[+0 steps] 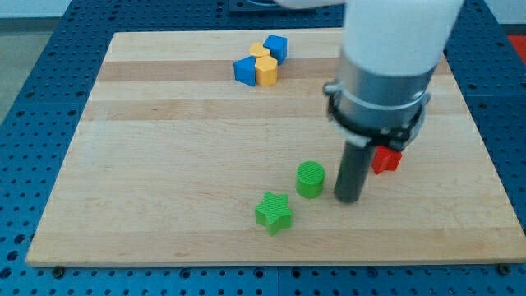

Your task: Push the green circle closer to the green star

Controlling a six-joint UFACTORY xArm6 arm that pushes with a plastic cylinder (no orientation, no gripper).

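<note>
Resting on the wooden board (164,164), my tip (348,200) stood just to the view's right of the green circle (310,178), with a narrow strip of bare wood between them; I could not tell any contact. I carry no jaws, only the straight dark rod, so nothing was spread or pinched. The green circle sat in the lower middle of the board, and the green star (274,212) lay just below it and to the view's left, near but apart from it. A red block (385,159), its shape partly hidden behind the rod and the arm's grey collar, sat just to the view's right of the rod and a little higher. Well apart from all this, near the board's top edge, a cluster of four blocks pressed together: a blue block (245,71) on the view's left, two yellow blocks (265,67) in the middle, and a blue cube (276,47) touching the yellow ones at their upper right. Blue perforated table surface (33,123) showed around the board.
</note>
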